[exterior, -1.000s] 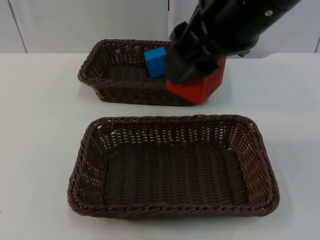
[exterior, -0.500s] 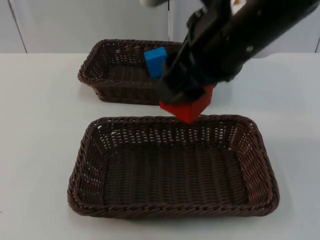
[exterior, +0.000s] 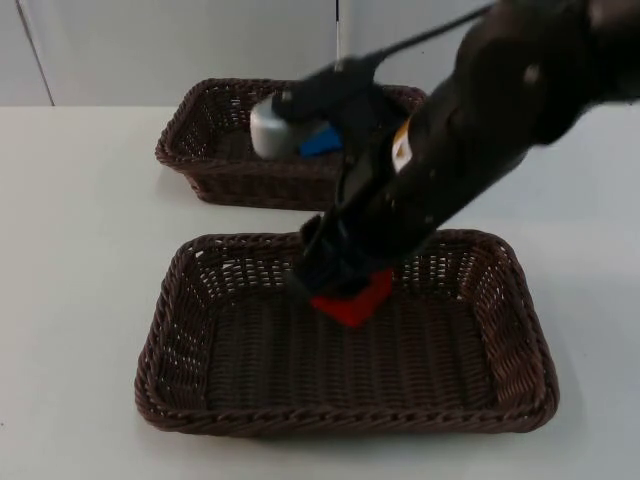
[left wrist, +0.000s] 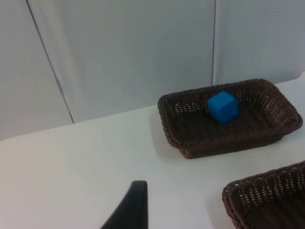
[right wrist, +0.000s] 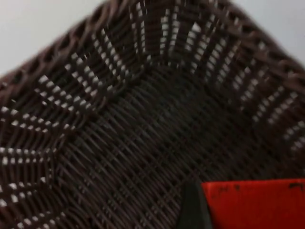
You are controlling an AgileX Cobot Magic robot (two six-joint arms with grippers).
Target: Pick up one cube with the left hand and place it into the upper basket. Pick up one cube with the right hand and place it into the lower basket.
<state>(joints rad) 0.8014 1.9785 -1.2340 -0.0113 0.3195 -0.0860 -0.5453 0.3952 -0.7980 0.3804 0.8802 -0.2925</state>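
Observation:
My right gripper point(exterior: 340, 290) is shut on the red cube point(exterior: 350, 300) and holds it low inside the lower basket point(exterior: 160, 340), over the middle of its woven floor. In the right wrist view the red cube point(right wrist: 255, 202) sits beside a black fingertip point(right wrist: 193, 210), with the lower basket's floor point(right wrist: 133, 143) close beneath. The blue cube point(exterior: 320, 140) lies in the upper basket point(exterior: 190, 150), partly hidden by the right arm. The left wrist view has the blue cube point(left wrist: 222, 106) resting in the upper basket point(left wrist: 190, 143). The left arm waits off to the side.
A corner of the lower basket point(left wrist: 248, 191) sits near the upper one, with bare white table point(left wrist: 71, 167) to the left of both. The grey partition wall point(exterior: 180, 50) stands behind the upper basket.
The right arm has carried the red cube from beside the upper basket forward and down into the lower basket. The blue cube has stayed put.

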